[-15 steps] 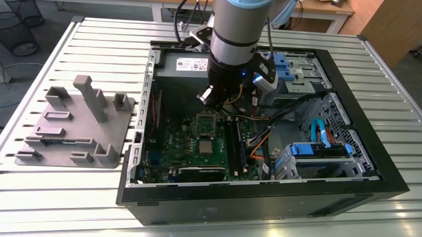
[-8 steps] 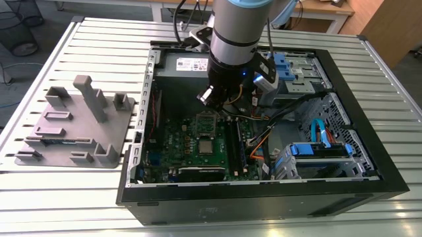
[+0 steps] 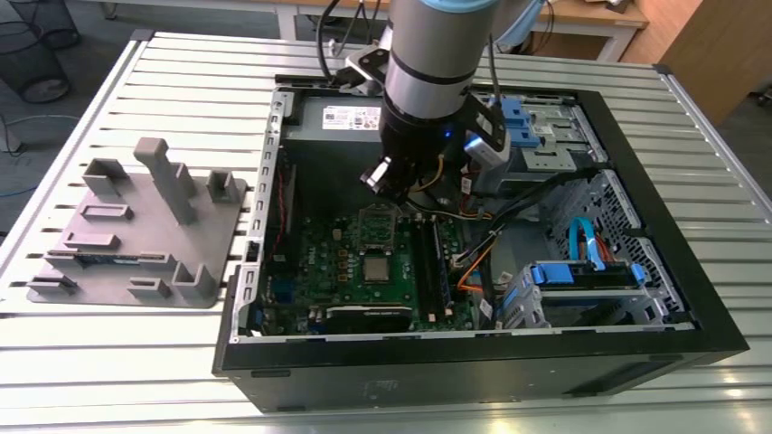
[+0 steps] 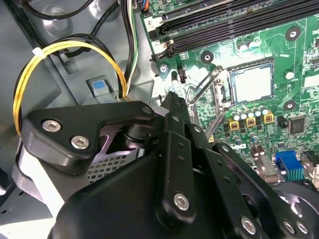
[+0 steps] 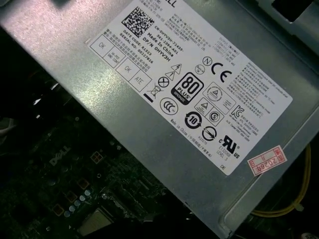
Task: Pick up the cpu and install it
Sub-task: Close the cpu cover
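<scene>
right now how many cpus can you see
1. The cpu lies in its socket on the motherboard. Others could be hidden under the arm.

Your cpu [image 4: 253, 83] was silver-grey, the board [image 4: 305, 52] green, the tray [image 3: 145, 246] grey, the cable [image 4: 79, 45] yellow, the case [image 3: 483, 380] black, and the label [image 5: 149, 59] white with black print.

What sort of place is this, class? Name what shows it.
Probably a robotics lab or workshop for computer assembly: a robot arm reaches into an open computer case lying on a slatted metal table, with wooden desks behind.
</scene>
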Robot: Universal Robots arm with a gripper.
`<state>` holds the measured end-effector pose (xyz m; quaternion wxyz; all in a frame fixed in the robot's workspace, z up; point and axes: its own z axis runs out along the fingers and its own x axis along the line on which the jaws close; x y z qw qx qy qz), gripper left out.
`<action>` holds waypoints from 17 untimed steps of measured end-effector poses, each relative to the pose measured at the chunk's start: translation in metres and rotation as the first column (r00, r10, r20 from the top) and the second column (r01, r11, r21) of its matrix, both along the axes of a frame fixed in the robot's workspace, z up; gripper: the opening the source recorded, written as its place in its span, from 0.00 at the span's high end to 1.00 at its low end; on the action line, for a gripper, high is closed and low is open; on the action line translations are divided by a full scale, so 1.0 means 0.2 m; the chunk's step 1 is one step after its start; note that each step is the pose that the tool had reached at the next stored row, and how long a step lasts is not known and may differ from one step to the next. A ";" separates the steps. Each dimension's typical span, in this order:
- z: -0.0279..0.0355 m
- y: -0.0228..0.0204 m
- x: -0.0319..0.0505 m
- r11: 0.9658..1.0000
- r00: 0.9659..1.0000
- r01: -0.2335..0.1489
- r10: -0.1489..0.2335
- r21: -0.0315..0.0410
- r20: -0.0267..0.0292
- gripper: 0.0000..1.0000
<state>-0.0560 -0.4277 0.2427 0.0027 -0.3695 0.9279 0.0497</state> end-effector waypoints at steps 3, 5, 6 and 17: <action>0.003 -0.001 0.000 1.000 1.000 -0.005 0.005 0.000 0.000 0.89; 0.005 -0.003 0.000 1.000 1.000 -0.008 0.008 -0.001 0.000 0.89; 0.005 -0.004 0.000 1.000 1.000 -0.010 0.010 -0.002 0.000 0.89; 0.007 -0.011 0.000 0.999 0.999 -0.034 0.034 -0.012 -0.001 0.89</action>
